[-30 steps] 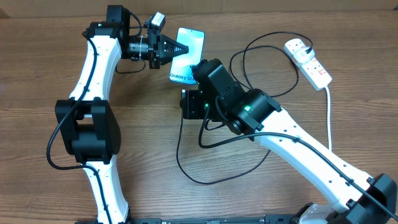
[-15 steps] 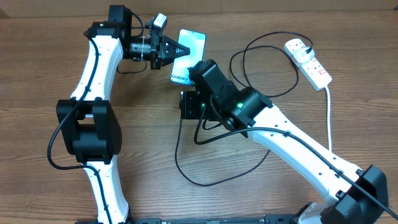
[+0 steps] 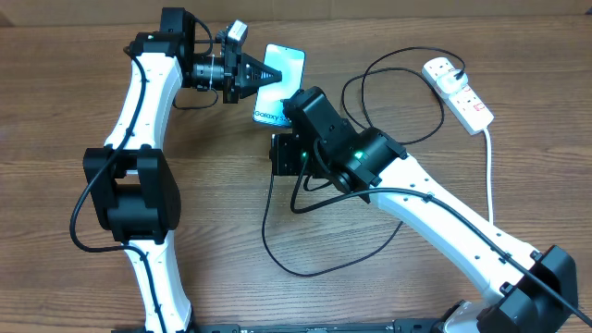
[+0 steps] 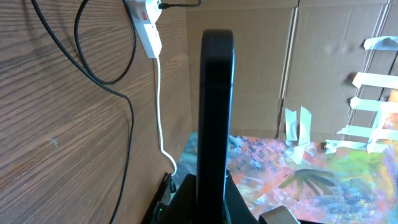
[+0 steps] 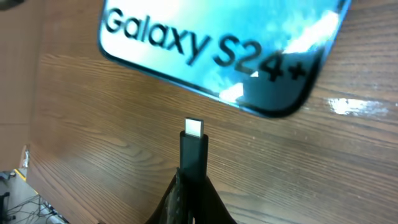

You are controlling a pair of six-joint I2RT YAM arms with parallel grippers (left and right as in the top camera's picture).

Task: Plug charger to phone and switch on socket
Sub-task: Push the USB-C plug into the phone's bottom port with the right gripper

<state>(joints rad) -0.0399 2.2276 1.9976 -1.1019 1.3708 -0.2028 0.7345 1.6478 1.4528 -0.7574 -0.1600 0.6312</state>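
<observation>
The left tool [image 3: 257, 74] is clamped on the phone [image 3: 289, 67] by its front and back faces, partway along its length, and holds it near the far side of the wooden counter [image 3: 74, 102]. From overhead the light blue-white screen faces up, with the "Galaxy" end nearest the right arm; the left wrist view meets the same phone edge-on, as a thin dark bar standing between the fingers. The right tool [image 5: 194, 186] is closed on the charger [image 3: 407, 50] just behind its connector tip [image 5: 193, 146]. The small silver end points at the phone's bottom edge below the "Galaxy S24+" lettering; it sits close to that edge but apart from it, not inserted. Whether the tip lines up with the port cannot be told. Behind the right wrist the thin black cable falls in a loose loop over the counter, then curves up and round to the socket [image 3: 460, 91], a white power strip lying well apart at the far right with red on its top face. The cable ends at the strip's far end. A thick white lead [image 3: 489, 176] runs from the strip toward the near edge.
</observation>
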